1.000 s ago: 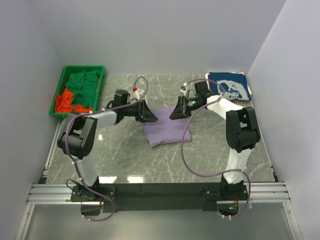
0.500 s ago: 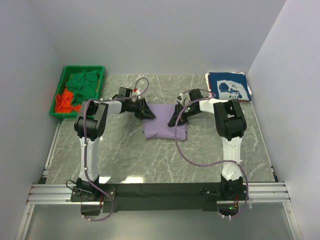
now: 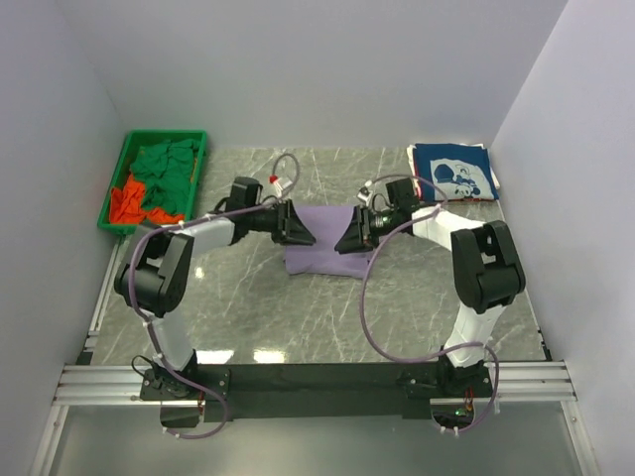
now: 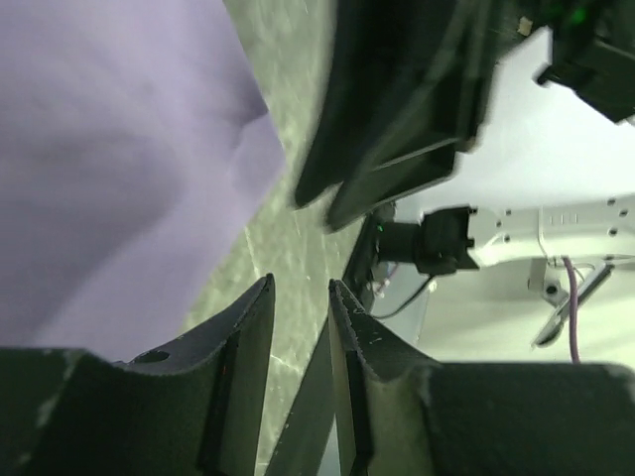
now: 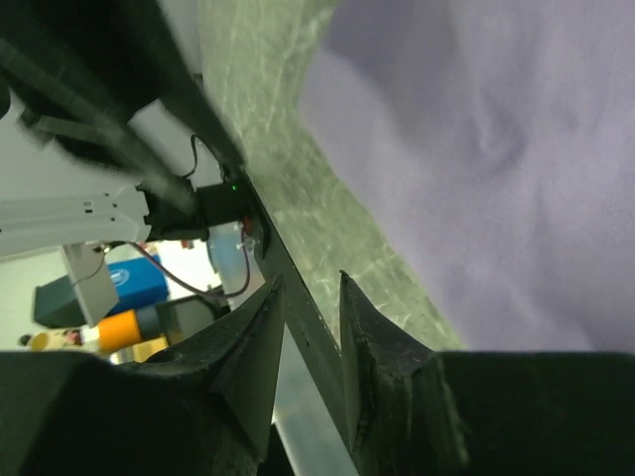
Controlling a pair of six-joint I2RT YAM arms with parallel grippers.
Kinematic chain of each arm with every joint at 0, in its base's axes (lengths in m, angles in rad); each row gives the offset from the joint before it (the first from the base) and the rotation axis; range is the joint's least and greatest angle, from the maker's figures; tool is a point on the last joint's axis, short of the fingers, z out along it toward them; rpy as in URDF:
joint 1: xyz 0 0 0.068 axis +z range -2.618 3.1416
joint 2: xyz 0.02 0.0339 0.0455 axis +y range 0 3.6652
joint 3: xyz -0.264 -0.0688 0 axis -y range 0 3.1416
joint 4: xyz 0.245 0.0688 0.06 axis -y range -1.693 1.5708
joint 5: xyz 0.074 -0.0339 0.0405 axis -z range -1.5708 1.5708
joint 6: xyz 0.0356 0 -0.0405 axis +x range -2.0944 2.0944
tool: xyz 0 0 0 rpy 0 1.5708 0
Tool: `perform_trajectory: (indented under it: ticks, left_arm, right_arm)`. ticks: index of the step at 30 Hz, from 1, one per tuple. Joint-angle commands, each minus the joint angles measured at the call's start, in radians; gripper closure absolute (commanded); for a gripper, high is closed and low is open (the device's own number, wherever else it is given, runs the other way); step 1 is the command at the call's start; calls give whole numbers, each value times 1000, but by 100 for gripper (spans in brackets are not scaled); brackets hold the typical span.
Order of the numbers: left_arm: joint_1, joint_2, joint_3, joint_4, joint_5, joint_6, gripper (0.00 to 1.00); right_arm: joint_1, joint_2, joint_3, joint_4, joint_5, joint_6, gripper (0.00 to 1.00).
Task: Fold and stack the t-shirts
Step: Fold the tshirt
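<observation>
A lavender-purple t-shirt [image 3: 328,248] lies folded into a rough square in the middle of the table. My left gripper [image 3: 306,236] hovers over its left edge and my right gripper [image 3: 342,244] over its right part, tips facing each other. In the left wrist view the left gripper [image 4: 301,283] is slightly open with nothing between its fingers, the lavender cloth [image 4: 119,149] beside it. The right gripper [image 5: 311,279] is likewise open and empty next to the cloth [image 5: 496,149]. A folded navy t-shirt [image 3: 453,171] with a white print lies at the far right.
A green plastic bin [image 3: 117,188] at the far left holds crumpled green tees [image 3: 164,164] and orange-red ones [image 3: 126,203]. White walls close in the table on the left, back and right. Bare marble [image 3: 327,317] lies between the lavender tee and the arm bases.
The lavender tee went from a skewed, longer shape to a squarer, more compact fold. Both arms pushed toward the far side and drew back; the right jaws have parted a little.
</observation>
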State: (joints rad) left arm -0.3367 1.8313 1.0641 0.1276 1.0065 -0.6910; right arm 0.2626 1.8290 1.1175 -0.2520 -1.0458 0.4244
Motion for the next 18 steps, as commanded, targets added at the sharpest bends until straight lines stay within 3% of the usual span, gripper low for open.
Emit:
perform_trajectory:
  ticks: [1, 5, 7, 10, 14, 18]
  left_arm:
    - [-38, 41, -70, 112, -3, -96, 66]
    - [-41, 135, -89, 54, -42, -49, 65]
    - [-15, 199, -67, -81, -83, 51, 66]
    - [63, 243, -47, -150, -158, 122, 66]
    - [110, 244, -3, -256, -181, 205, 65]
    - [107, 154, -18, -256, -87, 275, 62]
  right_arm:
    - [17, 76, -65, 85, -14, 48, 64]
    - [17, 214, -12, 13, 32, -18, 65]
    - [3, 277, 1, -27, 72, -42, 65]
    - [-37, 314, 28, -84, 148, -76, 65]
    - [-69, 311, 57, -162, 190, -133, 66]
    - [-65, 225, 67, -219, 123, -196, 67]
